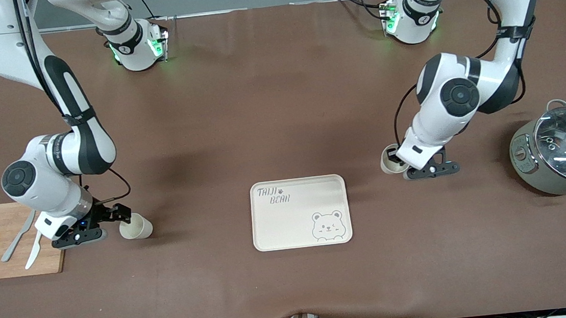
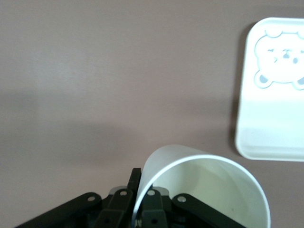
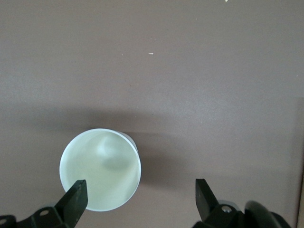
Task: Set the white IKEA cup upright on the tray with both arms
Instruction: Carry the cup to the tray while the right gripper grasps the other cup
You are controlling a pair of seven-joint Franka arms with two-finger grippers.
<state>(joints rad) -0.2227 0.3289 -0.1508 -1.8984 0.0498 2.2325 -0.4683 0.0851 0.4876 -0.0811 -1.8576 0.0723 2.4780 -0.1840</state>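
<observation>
- Left gripper [image 1: 396, 159], front view: it is clamped on the wall of an upright white plastic cup [image 1: 389, 162], one finger inside the mouth and one outside. This held cup is raised at the left arm's end of the table, well apart from the cream rectangular tray with the grey bear drawing [image 1: 298, 214], which carries nothing
- Right gripper [image 1: 116, 217], same view: it is low beside a second white plastic cup [image 1: 136, 227], which stands upright. The forearm is folded down steeply over the wooden cutting board [image 1: 9, 219]
- Left wrist view: the left gripper [image 2: 142, 190] pinches the held cup [image 2: 209, 190] by its thin rim, and the tray [image 2: 266, 133] shows to one side. For a good carry, I judge: keep the mouth level, and lower onto bare tray
- Right wrist view: the right gripper [image 3: 138, 190] is spread wide with nothing in it. The second cup [image 3: 99, 168] shows its round end and sits off-centre, under one fingertip [image 3: 76, 192]. Centring first looks wise, or closing may knock it away
</observation>
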